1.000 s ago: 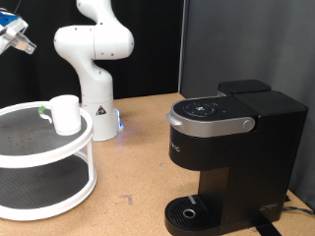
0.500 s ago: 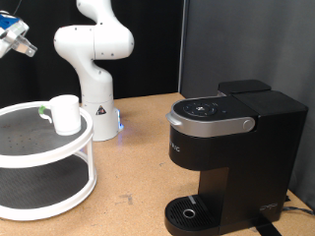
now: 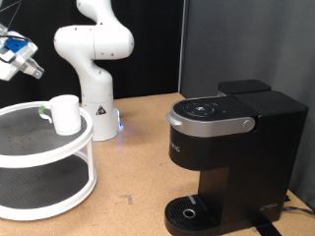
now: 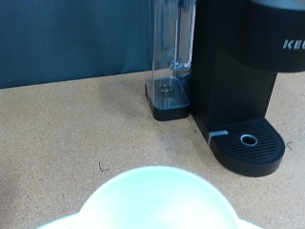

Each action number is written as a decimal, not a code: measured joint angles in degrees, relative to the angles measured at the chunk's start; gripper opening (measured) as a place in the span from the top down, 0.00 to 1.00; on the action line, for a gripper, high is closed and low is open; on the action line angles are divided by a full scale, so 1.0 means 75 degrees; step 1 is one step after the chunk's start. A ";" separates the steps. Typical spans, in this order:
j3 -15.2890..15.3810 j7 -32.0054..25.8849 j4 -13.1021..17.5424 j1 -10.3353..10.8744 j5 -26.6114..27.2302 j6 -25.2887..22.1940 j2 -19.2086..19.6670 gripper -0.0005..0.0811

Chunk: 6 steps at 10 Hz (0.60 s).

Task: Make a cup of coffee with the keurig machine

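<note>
The white cup (image 3: 65, 113) stands on the top tier of a round white two-tier shelf (image 3: 30, 163) at the exterior view's left. My gripper (image 3: 31, 69) hangs in the air above the cup and to its left, apart from it and holding nothing that I can see. The black keurig machine (image 3: 231, 157) stands at the exterior view's right with its grey-handled lid down and nothing on its round drip plate (image 3: 187, 210). In the wrist view the cup's rim (image 4: 157, 197) fills the near edge and the keurig machine (image 4: 243, 57) stands beyond it. No fingers show in that view.
The white robot arm base (image 3: 96, 93) stands behind the shelf. The table is brown chipboard (image 3: 138, 167). The machine's clear water tank (image 4: 172, 62) shows in the wrist view beside its drip plate (image 4: 248, 143). A dark curtain hangs behind.
My gripper has come down and a little to the exterior view's right, closer to the cup. The cup and the machine have not moved.
</note>
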 joint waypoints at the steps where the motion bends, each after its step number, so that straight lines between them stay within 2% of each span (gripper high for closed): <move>1: 0.0000 -0.0078 -0.0127 0.0002 -0.0030 0.0176 0.0047 0.99; 3: 0.0000 -0.0135 -0.0341 0.0002 -0.0140 0.0565 0.0092 0.98; 4: 0.0001 -0.0135 -0.0451 0.0001 -0.0187 0.0838 0.0093 0.79; 5: 0.0000 -0.0137 -0.0560 0.0001 -0.0192 0.1111 0.0093 0.79; 6: -0.0001 -0.0139 -0.0652 0.0001 -0.0194 0.1323 0.0095 0.53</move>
